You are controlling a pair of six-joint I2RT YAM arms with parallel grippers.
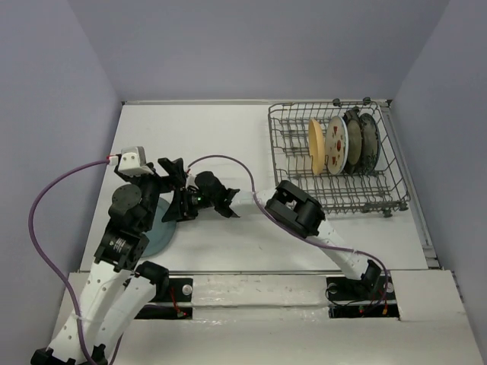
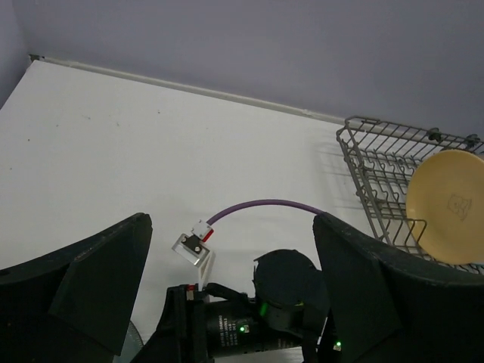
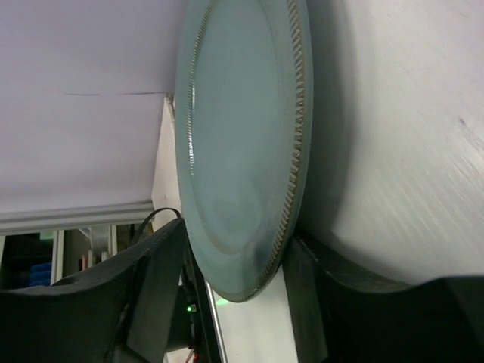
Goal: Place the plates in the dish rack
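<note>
Teal plate (image 3: 242, 151) at the near left of the table (image 1: 228, 129), partly under the left arm and well apart from the dish rack (image 1: 358, 204) at the far right. Only plate outside the rack. Tilted up off the surface along one edge, judging by the right wrist view, with shadow beneath.

Straddled at the beaded rim by the right gripper (image 3: 231, 295): jaws closing but still wider than the plate's thickness, one finger on each side, not yet pinching it. Left gripper (image 2: 234, 287) close by, looking over the right gripper's body, jaws spread wide and holding nothing.

Probably glazed ceramic: stiff, fairly heavy for a rim pinch, slick, and liable to chip or break on a drop or a knock against wire. Best held at the rim, deep enough to reach past the raised bead, and carried on edge for sliding between tines. Some risk of swinging or slipping in the fingers, with most of the weight hanging far from the pinch.

In the rack already, upright in one row: yellow plate (image 1: 316, 144), white plate with red marks (image 1: 335, 143), two dark-rimmed plates (image 1: 354, 141). Free slots to the left of the yellow one.
</note>
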